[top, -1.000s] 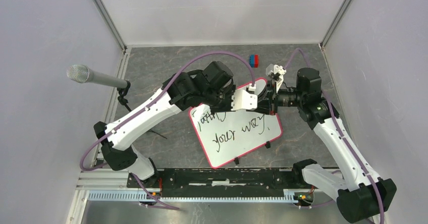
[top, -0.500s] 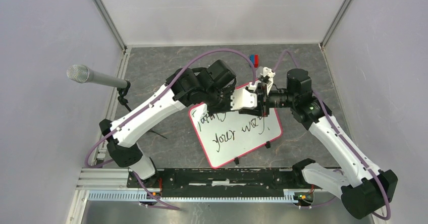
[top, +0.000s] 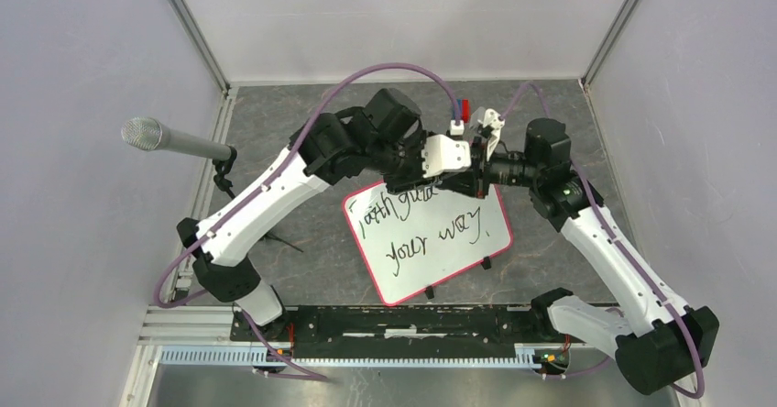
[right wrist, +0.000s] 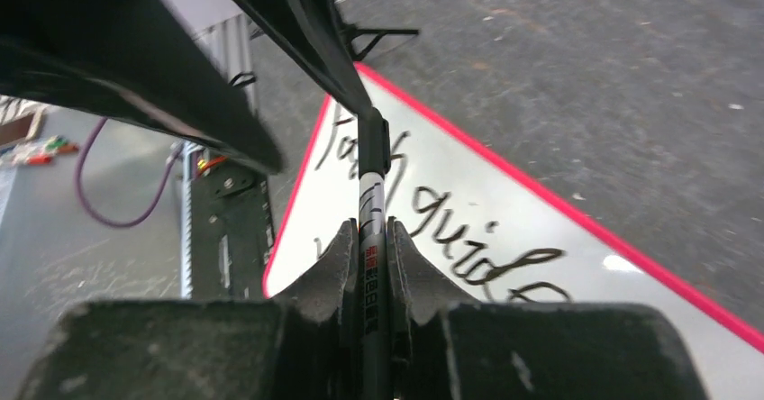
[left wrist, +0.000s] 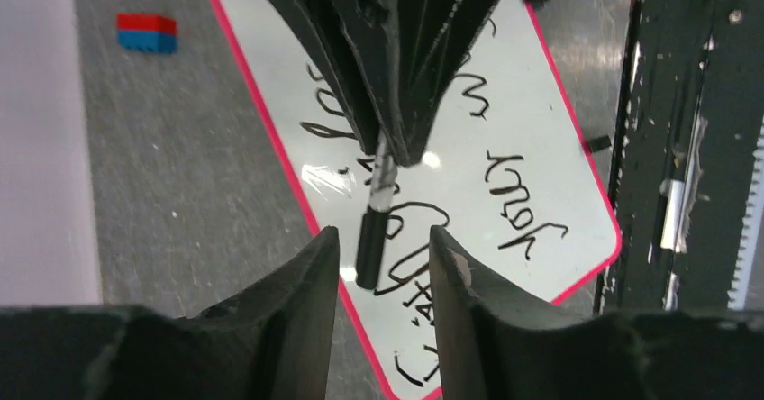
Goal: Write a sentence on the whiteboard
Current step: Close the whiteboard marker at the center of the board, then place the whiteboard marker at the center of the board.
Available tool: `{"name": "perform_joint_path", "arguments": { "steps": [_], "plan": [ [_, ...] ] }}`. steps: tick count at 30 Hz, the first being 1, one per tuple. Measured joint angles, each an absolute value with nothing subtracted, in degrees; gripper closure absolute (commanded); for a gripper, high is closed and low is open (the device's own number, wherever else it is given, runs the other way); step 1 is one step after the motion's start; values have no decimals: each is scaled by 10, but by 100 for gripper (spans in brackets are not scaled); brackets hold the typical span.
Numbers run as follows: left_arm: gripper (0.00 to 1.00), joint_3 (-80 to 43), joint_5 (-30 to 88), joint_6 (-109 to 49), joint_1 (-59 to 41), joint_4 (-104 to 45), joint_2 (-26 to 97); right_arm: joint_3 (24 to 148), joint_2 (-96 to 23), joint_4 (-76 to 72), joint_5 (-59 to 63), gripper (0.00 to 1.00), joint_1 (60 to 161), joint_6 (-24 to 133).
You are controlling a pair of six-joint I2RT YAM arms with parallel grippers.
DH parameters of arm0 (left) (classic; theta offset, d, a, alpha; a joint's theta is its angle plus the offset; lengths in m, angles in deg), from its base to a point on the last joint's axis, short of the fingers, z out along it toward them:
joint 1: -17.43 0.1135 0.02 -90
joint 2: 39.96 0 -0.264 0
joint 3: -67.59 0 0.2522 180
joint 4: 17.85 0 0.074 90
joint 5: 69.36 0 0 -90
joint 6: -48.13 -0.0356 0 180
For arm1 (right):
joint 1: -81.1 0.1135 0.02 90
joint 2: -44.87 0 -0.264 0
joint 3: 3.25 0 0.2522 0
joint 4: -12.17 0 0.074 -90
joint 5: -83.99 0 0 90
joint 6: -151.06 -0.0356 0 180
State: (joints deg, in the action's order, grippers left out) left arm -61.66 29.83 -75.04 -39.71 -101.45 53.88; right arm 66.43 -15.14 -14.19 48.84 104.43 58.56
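The whiteboard (top: pixel 440 258) lies tilted on the grey table, red-rimmed, with the sentence (top: pixel 423 226) on it in two lines of black handwriting. My right gripper (right wrist: pixel 371 226) is shut on a black-and-white marker (right wrist: pixel 371 269). The marker is held level above the board's far edge. Its black capped end (left wrist: pixel 368 252) points between the fingers of my left gripper (left wrist: pixel 378 234). That gripper is open, with a gap on each side of the cap. The two grippers meet tip to tip (top: pixel 472 174) and hide the board's far edge.
A small red and blue block (top: pixel 461 109) lies behind the grippers and shows again in the left wrist view (left wrist: pixel 147 32). A microphone (top: pixel 169 138) juts in from the left wall. A black rail (top: pixel 403 320) runs along the near edge. Grey walls close in three sides.
My left gripper has opened off the marker's capped end. Both grippers have shifted toward the back, uncovering more of the top written line.
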Motion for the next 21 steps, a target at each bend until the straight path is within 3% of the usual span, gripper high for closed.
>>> {"name": "perform_joint_path", "arguments": {
  "steps": [3,8,13,21],
  "plan": [
    [32,-623,317,-752,-378,-987,525,664,-156,-117,476,100,1013,567],
    [24,-627,374,-724,-298,-963,481,664,-159,-46,470,100,982,513],
    [25,-616,458,-681,-195,-931,440,664,-160,49,497,100,980,427],
    [27,-491,497,-737,-199,-878,356,664,-160,99,520,100,1019,353]
  ]
}}
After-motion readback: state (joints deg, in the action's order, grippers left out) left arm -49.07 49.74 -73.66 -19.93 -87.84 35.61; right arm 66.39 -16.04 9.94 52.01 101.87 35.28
